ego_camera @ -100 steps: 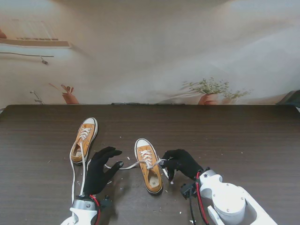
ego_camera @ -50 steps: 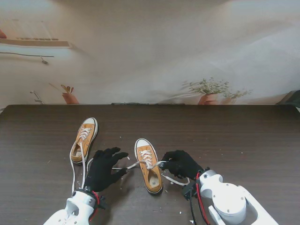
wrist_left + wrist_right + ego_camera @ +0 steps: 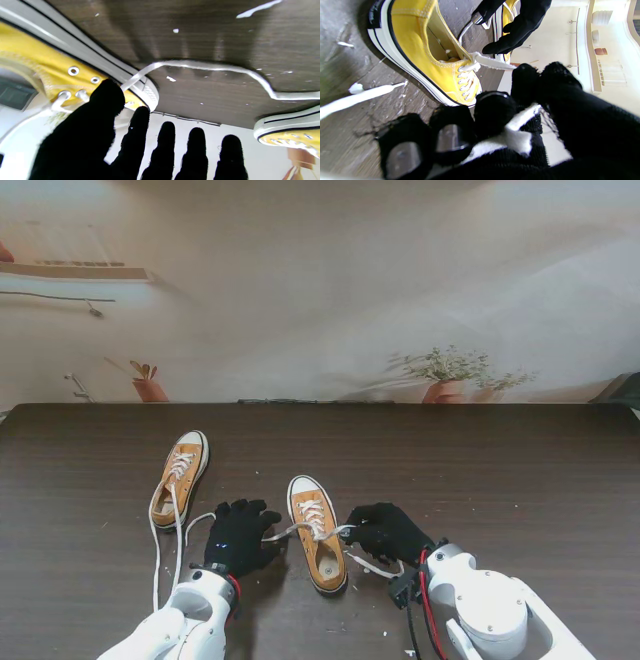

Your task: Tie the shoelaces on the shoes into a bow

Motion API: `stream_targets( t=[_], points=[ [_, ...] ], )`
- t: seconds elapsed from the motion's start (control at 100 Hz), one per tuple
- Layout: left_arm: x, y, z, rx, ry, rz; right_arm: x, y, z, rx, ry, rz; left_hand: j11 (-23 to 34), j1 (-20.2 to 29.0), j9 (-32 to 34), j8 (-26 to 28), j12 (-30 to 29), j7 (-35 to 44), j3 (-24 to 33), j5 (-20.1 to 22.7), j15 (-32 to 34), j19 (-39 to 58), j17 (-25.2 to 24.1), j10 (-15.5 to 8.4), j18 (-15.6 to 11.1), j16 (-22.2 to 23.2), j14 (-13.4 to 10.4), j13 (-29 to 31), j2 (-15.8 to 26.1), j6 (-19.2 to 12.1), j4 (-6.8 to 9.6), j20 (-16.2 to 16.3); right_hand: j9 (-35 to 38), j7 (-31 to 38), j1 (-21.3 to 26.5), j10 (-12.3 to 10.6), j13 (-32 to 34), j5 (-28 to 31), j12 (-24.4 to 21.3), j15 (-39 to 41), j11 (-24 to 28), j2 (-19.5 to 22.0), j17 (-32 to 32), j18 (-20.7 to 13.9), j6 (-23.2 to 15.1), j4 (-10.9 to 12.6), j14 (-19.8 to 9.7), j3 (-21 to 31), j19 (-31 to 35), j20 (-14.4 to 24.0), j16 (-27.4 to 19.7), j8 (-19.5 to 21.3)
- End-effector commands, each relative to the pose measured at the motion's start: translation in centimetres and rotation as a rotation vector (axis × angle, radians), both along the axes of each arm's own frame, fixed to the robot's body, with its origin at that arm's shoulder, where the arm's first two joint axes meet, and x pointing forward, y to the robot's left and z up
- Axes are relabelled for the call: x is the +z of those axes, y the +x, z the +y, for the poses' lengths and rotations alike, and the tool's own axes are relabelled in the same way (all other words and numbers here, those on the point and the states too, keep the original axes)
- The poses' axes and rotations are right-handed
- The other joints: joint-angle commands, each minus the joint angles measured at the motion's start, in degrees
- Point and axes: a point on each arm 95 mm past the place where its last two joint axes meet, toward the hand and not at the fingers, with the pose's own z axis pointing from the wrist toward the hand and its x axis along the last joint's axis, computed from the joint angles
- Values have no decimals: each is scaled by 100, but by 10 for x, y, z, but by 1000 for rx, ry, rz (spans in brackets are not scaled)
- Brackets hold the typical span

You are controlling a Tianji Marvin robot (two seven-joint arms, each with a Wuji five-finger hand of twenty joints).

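1. the far shoe [image 3: 180, 477] lies at the left of the desk [image 3: 500, 470], its lace [image 3: 156, 560] trailing toward me.
2. the left hand [image 3: 240, 537] hovers with fingers spread, grasping nothing; a lace end [image 3: 215, 68] lies on the desk beside it.
3. the near shoe [image 3: 318, 532] sits between both hands (toe pointing away from me).
4. the right hand [image 3: 385, 530] is clenched on that shoe's other lace [image 3: 492, 63], drawn taut from the eyelets.
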Motion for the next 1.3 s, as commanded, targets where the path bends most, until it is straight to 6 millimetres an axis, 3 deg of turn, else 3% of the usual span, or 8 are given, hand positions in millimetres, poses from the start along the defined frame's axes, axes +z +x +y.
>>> stream_targets(
  t=[0.0, 0.18, 0.27, 0.38, 0.79, 1.09, 1.19, 1.29],
  points=[
    [-1, -1, -9, -22, -3, 26, 0, -3, 1, 10, 9, 22, 102, -96, 135, 135, 148, 122, 164, 200, 56, 65, 173, 78, 154, 143, 54, 172, -228, 255, 3, 127, 256, 136, -17, -87, 195, -60, 118, 240, 126, 18, 222, -4, -283, 144, -57, -20, 657, 90, 89, -26],
    [-9, 2, -20, -9, 33, 15, 1, -2, 0, 17, 21, 33, 239, -150, 342, 226, 230, 268, 319, 288, 241, 286, 407, 99, 271, 123, 90, 372, -436, 269, 85, 197, 254, 134, -12, -87, 193, -57, 132, 246, 123, 26, 222, 25, -271, 146, -46, -26, 641, 112, 91, -28],
    [-13, 5, -25, -8, 20, -16, 1, -3, 0, 14, 28, 41, 313, -168, 415, 247, 283, 350, 585, 305, 385, 1128, 134, 84, 246, 115, 72, 447, -566, 217, 37, 278, 256, 134, -9, -81, 193, -52, 139, 246, 127, 19, 223, 29, -253, 146, -46, -29, 637, 119, 91, -30],
    [-15, 8, -30, 1, 5, -70, -1, -3, 0, 12, 31, 53, 384, -167, 501, 243, 316, 485, 833, 315, 483, 2763, -374, 83, 218, 113, 64, 540, -701, 134, -24, -512, 255, 134, 0, -82, 193, -45, 145, 246, 129, 23, 223, 31, -256, 149, -46, -25, 633, 127, 91, -32],
    [-17, 20, -43, 4, 12, -91, 0, -3, -1, 3, 39, 72, 546, 33, 789, 367, 376, 903, 1005, 647, 651, 3444, -342, 30, 289, 134, 59, 767, -763, -19, -42, -877, 257, 131, 8, -65, 191, -37, 159, 234, 129, 24, 225, 35, -224, 150, -10, -23, 622, 153, 87, -37],
    [-30, 30, -48, 9, 25, -94, -2, -6, -2, 5, 36, 90, 722, 482, 1080, 339, 436, 1370, 712, 791, 821, 3747, -199, -21, 346, 136, 34, 1011, -862, -253, -339, -1047, 257, 136, 33, -49, 191, -37, 165, 233, 128, 49, 222, 47, -183, 148, -8, -23, 603, 164, 87, -29],
    [-35, 32, -49, 17, 14, -91, -2, -7, -2, 5, 35, 93, 812, 1070, 1232, 40, 467, 2115, -193, 871, 902, 3860, -160, -49, 334, 116, 14, 1090, -581, -462, -180, -1124, 257, 133, 43, -50, 190, -38, 166, 232, 127, 61, 220, 58, -185, 150, -1, -22, 592, 165, 87, -28],
    [-38, 32, -50, 17, 7, -86, -2, -8, -3, 6, 34, 94, 868, 1208, 1371, -67, 476, 2518, -440, 1160, 935, 3889, -152, -77, 319, 107, 5, 1130, -200, -626, -112, -1122, 258, 136, 44, -48, 190, -34, 168, 233, 129, 67, 220, 66, -187, 149, 12, -27, 587, 168, 87, -24]
  ],
)
